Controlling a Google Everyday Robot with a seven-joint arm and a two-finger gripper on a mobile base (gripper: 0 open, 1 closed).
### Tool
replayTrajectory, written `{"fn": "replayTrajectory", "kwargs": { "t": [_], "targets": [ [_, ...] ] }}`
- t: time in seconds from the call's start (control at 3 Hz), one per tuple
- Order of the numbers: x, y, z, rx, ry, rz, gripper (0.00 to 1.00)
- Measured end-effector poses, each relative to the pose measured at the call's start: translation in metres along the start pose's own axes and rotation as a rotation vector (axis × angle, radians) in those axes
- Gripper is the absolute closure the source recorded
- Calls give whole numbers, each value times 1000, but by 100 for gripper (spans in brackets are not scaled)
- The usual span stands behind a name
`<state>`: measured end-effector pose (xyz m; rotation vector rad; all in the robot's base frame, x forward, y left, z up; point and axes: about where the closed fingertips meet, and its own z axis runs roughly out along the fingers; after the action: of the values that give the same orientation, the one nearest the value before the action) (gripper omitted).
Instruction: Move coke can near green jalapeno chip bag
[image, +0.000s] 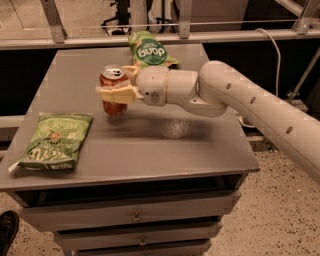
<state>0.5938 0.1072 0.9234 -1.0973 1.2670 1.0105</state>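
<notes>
Coke can centre-left of frame, clamped in gripper, looks lifted off table. You carry slow toward green jalapeno chip bag lower left, can upright, set down beside, not on it.

Red coke can in gripper's cream jaws over grey table; light-green chip bag
</notes>
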Motion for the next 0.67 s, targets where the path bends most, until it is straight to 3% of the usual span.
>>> {"fn": "replayTrajectory", "kwargs": {
  "t": [0.33, 0.67],
  "targets": [
    [5, 18, 13, -39, 10, 22, 100],
    [14, 35, 23, -77, 30, 64, 76]
  ]
}}
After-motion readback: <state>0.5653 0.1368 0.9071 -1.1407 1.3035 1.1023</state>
